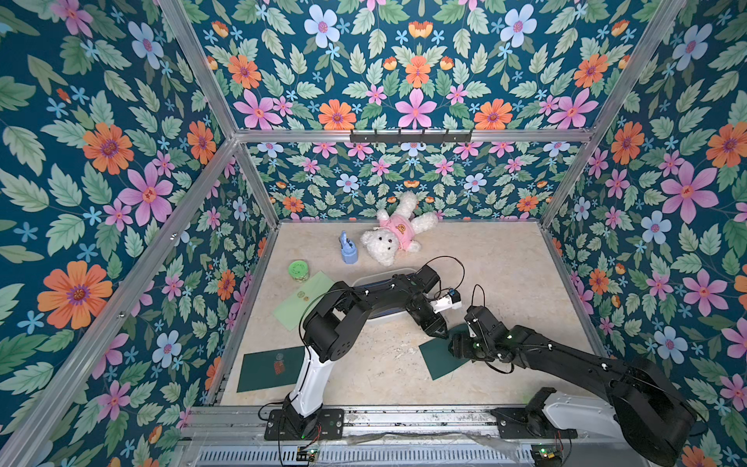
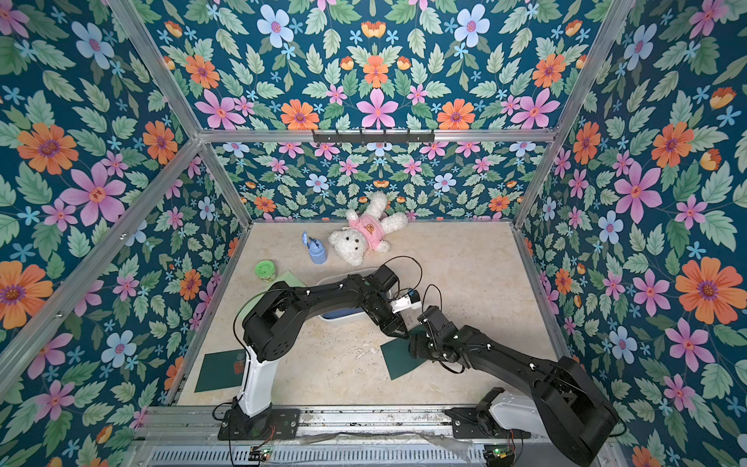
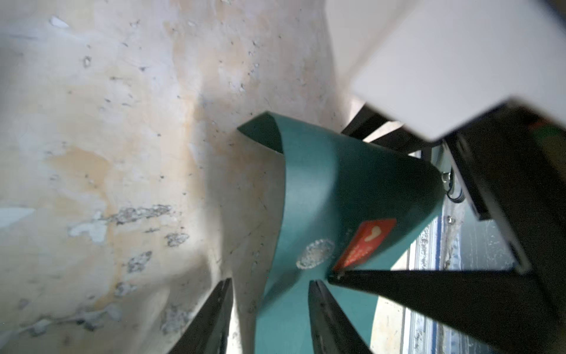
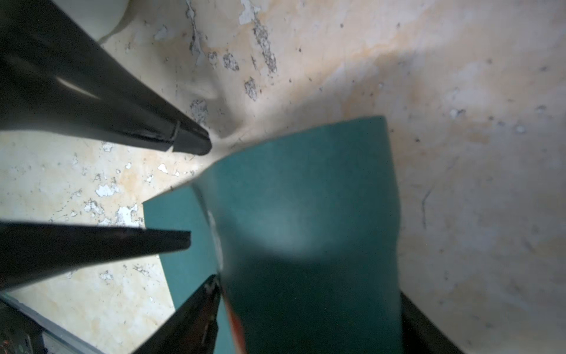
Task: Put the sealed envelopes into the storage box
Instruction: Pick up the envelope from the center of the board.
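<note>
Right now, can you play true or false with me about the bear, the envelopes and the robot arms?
1. The teddy bear wears a pink shirt. True.
2. The teddy bear sits inside the storage box. False: it lies on the table, beyond the box.
3. Both tools meet at one dark green envelope. True: the left tool and right tool are both at it.
4. That envelope lies perfectly flat. False: it curls upward.
5. Another dark green envelope lies alone near the left arm's base. True.
</note>
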